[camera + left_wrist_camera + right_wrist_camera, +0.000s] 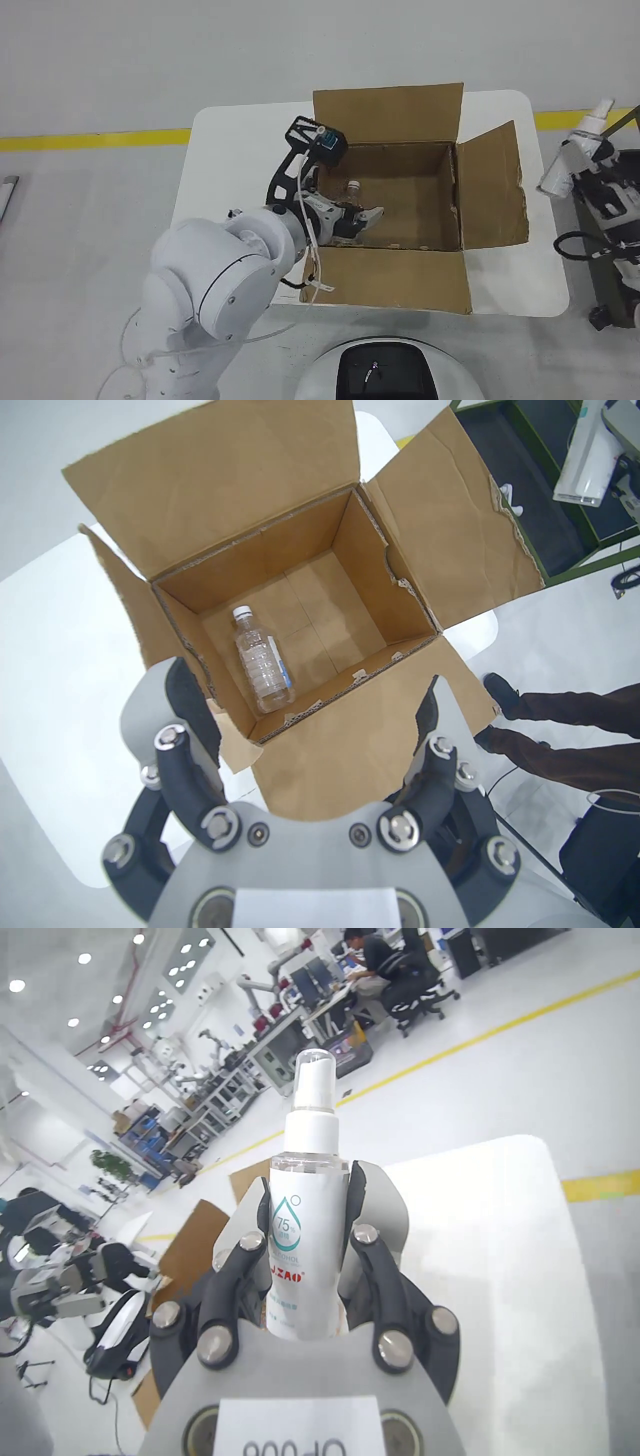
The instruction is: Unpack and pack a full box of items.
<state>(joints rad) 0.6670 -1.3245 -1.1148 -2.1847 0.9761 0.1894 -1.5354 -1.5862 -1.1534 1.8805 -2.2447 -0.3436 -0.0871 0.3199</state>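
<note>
My left fingers [306, 682] are spread wide, gripping nothing, and they hang over the open cardboard box [410, 215] on its 9 o'clock side. Looking down through them, I see a clear water bottle [262, 660] lying flat on the box floor! It lies close along the 9 o'clock wall, white cap pointing to 12 o'clock. The other half of the floor is bare cardboard. All four flaps are folded outward, and the one at 3 o'clock has a ragged, torn edge. The box sits on the white surface [240, 150]. Over at 3 o'clock, out past the surface's edge, my right fingers [310, 1185] are clamped on a white spray bottle [306, 1228], gripping its labelled body, nozzle cap clear of the fingertips.
</note>
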